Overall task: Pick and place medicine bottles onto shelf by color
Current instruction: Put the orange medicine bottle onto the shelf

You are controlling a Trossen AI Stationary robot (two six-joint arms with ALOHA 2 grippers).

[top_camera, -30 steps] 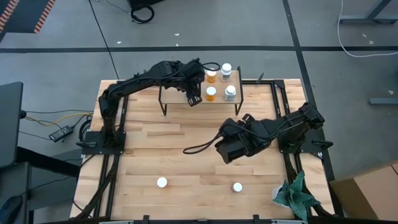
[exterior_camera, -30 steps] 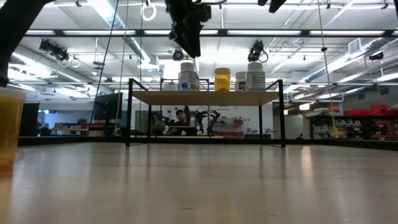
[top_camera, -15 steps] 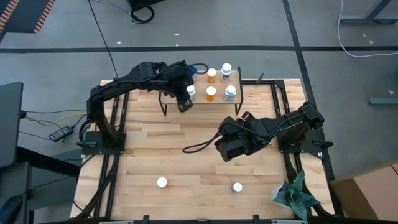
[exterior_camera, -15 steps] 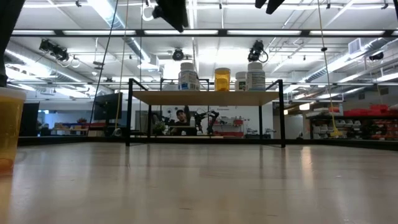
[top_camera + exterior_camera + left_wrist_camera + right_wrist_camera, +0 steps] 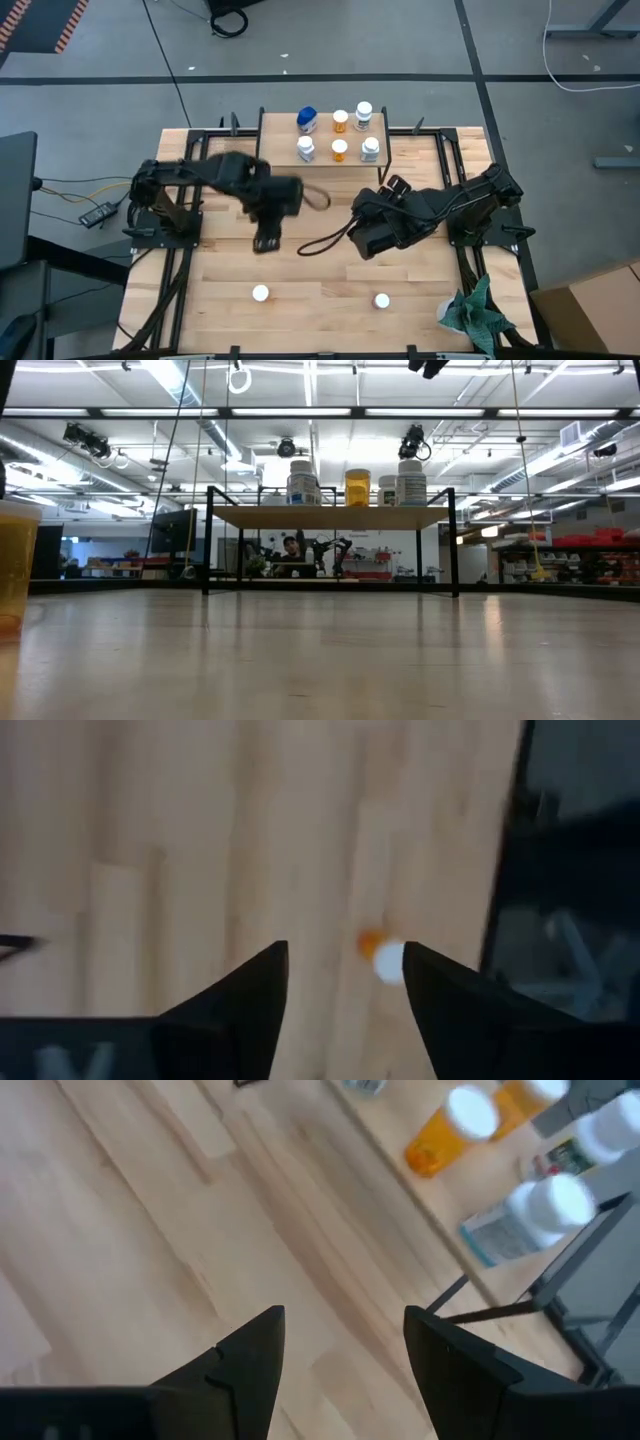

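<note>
The shelf [image 5: 283,158] stands at the table's far middle on thin black legs. Several bottles stand on it: a blue-topped one [image 5: 308,120], two orange ones [image 5: 340,121] [image 5: 340,150] and three white ones [image 5: 306,149] [image 5: 371,150] [image 5: 364,113]. They also show in the low view [image 5: 357,487]. An orange white-capped bottle [image 5: 260,293] and another white-capped bottle [image 5: 381,300] stand on the table near its front edge. My left gripper [image 5: 264,243] is open and empty over the table's middle left, with the orange bottle [image 5: 385,958] beyond its fingers. My right gripper [image 5: 371,232] is open and empty near the shelf's right front leg.
A teal cloth [image 5: 475,315] lies at the table's near right corner. Black frame rails [image 5: 180,270] run along the table's left and right sides. An orange bottle [image 5: 15,565] stands close to the low camera. A person [image 5: 291,546] sits in the room behind the shelf.
My left gripper has drawn back from over the shelf's left half toward the table's near edge and somewhat left, ending over the table's middle left. With the arm gone, the blue-topped bottle and the white one in front of it show. The bottles have kept their places.
</note>
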